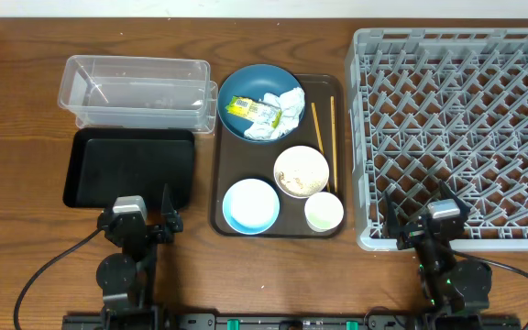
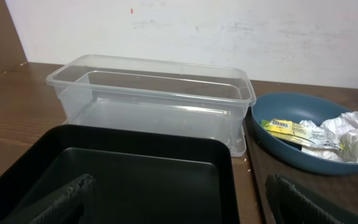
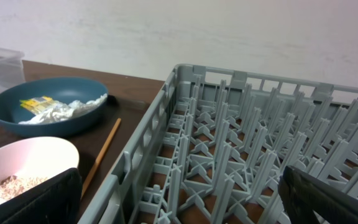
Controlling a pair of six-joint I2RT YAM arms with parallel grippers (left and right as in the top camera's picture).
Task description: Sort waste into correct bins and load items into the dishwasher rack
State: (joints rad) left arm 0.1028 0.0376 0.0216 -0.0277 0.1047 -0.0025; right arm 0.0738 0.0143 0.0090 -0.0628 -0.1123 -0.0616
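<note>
The dark-blue bowl (image 1: 260, 103) sits at the back of the brown tray and holds the yellow-green wrapper (image 1: 250, 110) and white tissue (image 1: 285, 108); it also shows in the left wrist view (image 2: 303, 140). The cream bowl (image 1: 301, 170) holds rice (image 3: 14, 184). The light-blue bowl (image 1: 250, 204) and white cup (image 1: 324, 212) stand at the tray's front. Two chopsticks (image 1: 324, 137) lie along its right side. The clear tub (image 1: 136, 90) and black tray (image 1: 131, 167) are at left, the grey rack (image 1: 461, 128) at right. My left gripper (image 1: 142, 225) and right gripper (image 1: 426, 225) are open and empty at the front edge.
The brown serving tray (image 1: 223, 183) lies in the middle between the bins and the rack. A pale wall stands behind the table. Cables run from both grippers out to the sides and down to the front edge.
</note>
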